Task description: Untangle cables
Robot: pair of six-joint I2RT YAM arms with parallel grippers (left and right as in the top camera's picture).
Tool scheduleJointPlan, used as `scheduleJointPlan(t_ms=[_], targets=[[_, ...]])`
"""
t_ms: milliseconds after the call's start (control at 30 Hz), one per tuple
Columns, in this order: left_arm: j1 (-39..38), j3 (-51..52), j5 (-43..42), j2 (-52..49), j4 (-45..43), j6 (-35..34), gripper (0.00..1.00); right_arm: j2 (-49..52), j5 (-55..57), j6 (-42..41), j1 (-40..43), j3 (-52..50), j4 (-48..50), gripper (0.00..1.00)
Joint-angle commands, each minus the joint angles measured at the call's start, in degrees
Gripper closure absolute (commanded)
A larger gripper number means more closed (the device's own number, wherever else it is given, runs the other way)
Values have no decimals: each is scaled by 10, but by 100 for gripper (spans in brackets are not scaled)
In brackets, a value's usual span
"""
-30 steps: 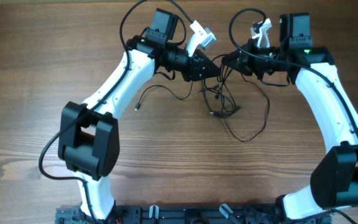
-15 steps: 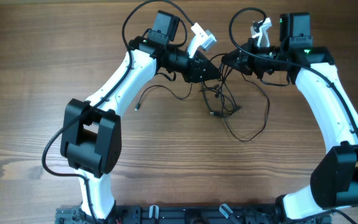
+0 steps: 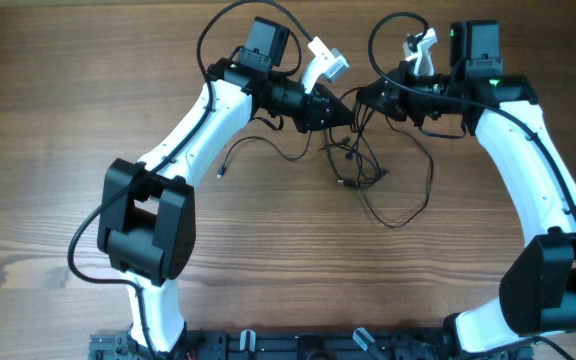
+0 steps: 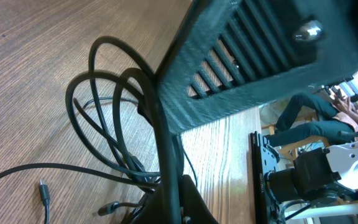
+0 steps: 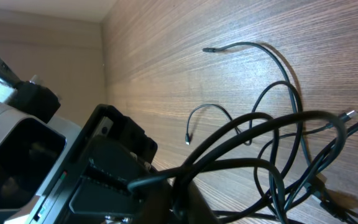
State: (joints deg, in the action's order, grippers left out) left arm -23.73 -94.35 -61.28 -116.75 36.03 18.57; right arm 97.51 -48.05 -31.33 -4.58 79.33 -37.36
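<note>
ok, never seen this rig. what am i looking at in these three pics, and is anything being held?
Two white robot arms, left and right, stand at the bottom edge of a wooden table. The wide picture is from a fixed camera above. The other two come from a camera on each wrist, looking along that arm's own tool, but the big dark shapes in them are mostly the other arm's tool.

On the table lies a tangle of thin black cables with small plugs; the job is to untangle them.

The left tool and right tool meet almost tip to tip at the far end of the tangle. Both look shut on cables: in each wrist view, cords rise off the wood and run into the fingers.
</note>
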Motion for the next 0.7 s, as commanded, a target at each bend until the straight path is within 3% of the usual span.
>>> scheduleJointPlan(t_ms=[0, 167, 467, 667], targets=[[12, -4, 3, -7, 9, 5, 96, 1, -25, 52, 17, 5, -20, 77], [25, -4, -6, -7, 18, 3, 96, 1, -62, 79, 47, 5, -30, 74], [28, -4, -137, -7, -32, 5, 96, 1, -75, 68, 19, 5, -32, 72], [28, -4, -144, -7, -37, 5, 96, 1, -68, 43, 8, 5, -23, 72]])
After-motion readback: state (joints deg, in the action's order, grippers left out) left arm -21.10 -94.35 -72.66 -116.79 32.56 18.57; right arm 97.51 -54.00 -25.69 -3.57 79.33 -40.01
